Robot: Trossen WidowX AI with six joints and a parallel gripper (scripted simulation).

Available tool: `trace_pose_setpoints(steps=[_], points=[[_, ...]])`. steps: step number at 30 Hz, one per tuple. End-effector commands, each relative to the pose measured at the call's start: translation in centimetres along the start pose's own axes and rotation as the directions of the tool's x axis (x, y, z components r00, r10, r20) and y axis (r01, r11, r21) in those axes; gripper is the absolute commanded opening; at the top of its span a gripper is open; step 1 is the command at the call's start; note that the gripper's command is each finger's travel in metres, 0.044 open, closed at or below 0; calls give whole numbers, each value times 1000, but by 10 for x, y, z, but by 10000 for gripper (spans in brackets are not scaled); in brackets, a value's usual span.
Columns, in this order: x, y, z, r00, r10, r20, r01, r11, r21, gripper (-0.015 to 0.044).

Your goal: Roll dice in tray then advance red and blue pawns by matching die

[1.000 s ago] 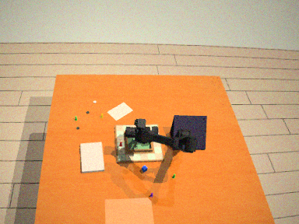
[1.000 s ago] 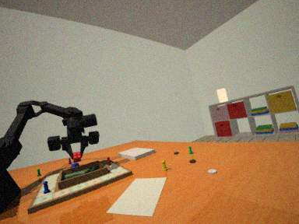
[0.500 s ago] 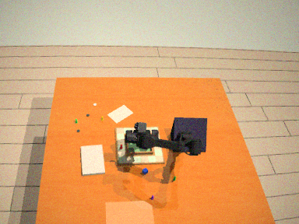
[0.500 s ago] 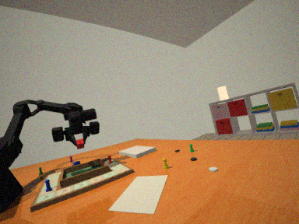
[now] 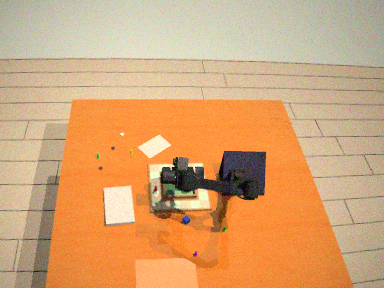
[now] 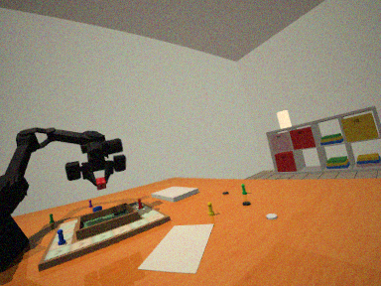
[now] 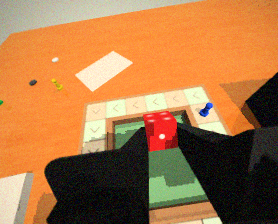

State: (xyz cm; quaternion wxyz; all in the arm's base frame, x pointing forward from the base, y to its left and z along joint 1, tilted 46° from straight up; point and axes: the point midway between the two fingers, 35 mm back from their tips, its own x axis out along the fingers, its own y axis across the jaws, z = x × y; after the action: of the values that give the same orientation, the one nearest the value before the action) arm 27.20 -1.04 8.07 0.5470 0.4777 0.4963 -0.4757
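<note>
Gripper (image 6: 101, 178) (image 7: 158, 129) grasped red die (image 6: 101, 184) (image 7: 161, 131) above tray (image 6: 107, 225) (image 7: 182, 205). Blue die (image 5: 186, 220) (image 6: 97, 209) lay on table (image 5: 280, 240) (image 6: 268, 258) (image 7: 165, 40), just outside board (image 5: 206, 202) (image 6: 161, 219) (image 7: 95, 113). Red pawn (image 5: 155, 188) (image 6: 140, 204) and blue pawn (image 6: 61, 237) (image 7: 206, 110) stood on board, outside tray, at different sides.

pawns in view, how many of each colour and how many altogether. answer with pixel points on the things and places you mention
Red pawn (image 5: 155, 189) (image 6: 140, 205): 1
Blue pawn (image 6: 61, 237) (image 7: 206, 110): 1
Green pawns (image 5: 98, 155) (image 5: 224, 229) (image 6: 52, 219) (image 6: 244, 190) (image 7: 1, 102): 2
Yellow pawn (image 5: 131, 152) (image 6: 210, 210) (image 7: 57, 85): 1
Purple pawn (image 5: 195, 253) (image 6: 90, 204): 1
Total: 6
</note>
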Motion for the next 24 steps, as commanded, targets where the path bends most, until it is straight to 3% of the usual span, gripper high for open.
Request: trace_pose_setpoints(steps=[1, 3, 12, 20, 22, 24], points=[[0, 0, 0, 1000, -1, 0, 1, 1000, 0, 0], [0, 0, 0, 1000, -1, 0, 1, 1000, 0, 0], [-1, 0, 2, 1000, -1, 0, 1, 1000, 0, 236], [-26, 0, 30, 1000, 0, 6, 0, 1000, -2, 440], [-25, 0, 30, 1000, -6, -8, 6, 1000, -5, 440], [-12, -3, 25, 991, -49, -123, 46, 998, -31, 440]])
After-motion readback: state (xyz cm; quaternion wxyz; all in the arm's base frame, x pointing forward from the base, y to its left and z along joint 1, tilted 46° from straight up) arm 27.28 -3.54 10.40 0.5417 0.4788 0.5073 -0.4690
